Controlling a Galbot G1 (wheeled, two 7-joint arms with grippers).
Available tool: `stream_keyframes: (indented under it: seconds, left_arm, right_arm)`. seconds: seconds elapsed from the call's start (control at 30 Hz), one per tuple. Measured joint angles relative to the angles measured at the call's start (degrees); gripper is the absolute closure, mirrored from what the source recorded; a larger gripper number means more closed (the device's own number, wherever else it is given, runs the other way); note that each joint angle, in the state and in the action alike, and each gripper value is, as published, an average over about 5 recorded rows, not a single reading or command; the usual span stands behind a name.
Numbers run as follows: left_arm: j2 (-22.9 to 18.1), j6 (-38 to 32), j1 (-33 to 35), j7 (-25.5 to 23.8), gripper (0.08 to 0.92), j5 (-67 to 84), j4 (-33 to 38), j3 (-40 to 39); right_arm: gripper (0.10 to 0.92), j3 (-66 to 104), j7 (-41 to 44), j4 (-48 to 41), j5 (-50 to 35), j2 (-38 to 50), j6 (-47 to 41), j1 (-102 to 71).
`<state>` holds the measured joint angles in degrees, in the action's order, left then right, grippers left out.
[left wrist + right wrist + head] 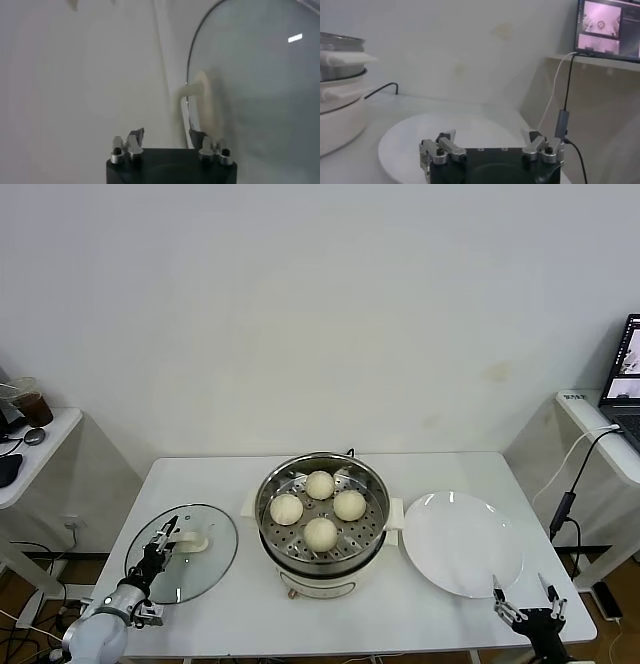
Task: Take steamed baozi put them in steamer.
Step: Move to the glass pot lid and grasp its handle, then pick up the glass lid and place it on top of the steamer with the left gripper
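Observation:
Several cream-white baozi (320,484) lie on the perforated tray inside the shiny steamer (268,496) at the table's middle. The steamer's side (340,50) also shows in the right wrist view. My left gripper (168,530) hangs low over the glass lid (215,559) at the front left, right at its white handle (194,542). Its fingers stand apart, with the lid's rim and the handle (201,92) just ahead of one fingertip (198,137) and the handle's bar between them. My right gripper (525,592) sits open and empty at the table's front right corner, by the white plate (460,544).
The flat white plate (470,130) lies right of the steamer. A side shelf with a laptop (625,374) and a hanging cable (565,509) stands at the right. Another shelf with a cup (32,406) stands at the left. The wall is close behind.

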<state>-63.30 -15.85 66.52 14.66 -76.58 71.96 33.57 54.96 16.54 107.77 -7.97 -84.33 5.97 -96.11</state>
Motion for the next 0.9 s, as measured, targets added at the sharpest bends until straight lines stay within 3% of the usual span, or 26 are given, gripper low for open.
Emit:
stream_keyframes:
  seconds: [0.27,0.37,0.57,0.9]
  left_arm:
    - [0.05,-0.03,-0.45,0.3,0.764,0.62,-1.08,-0.05]
    - [0.41,0.28,0.0,0.49,0.81,1.62,-0.3,0.16]
    - [1.53,1.87,3.09,-0.05,0.827,5.1,5.07,1.24]
    - [5.58,10.66,14.3,-1.72,0.828,13.73,22.52,4.72]
  right_arm:
    - [0.203,-0.73,0.19,0.2,-0.11,0.01,-0.29,-0.14]
    - [0.203,-0.99,0.3,0.5,-0.04,0.14,-0.3,-0.36]
    - [0.203,-1.17,0.69,1.26,-0.13,0.76,-0.28,-1.02]
    - [0.203,-2.18,1.32,1.7,0.41,1.85,0.15,-1.74]
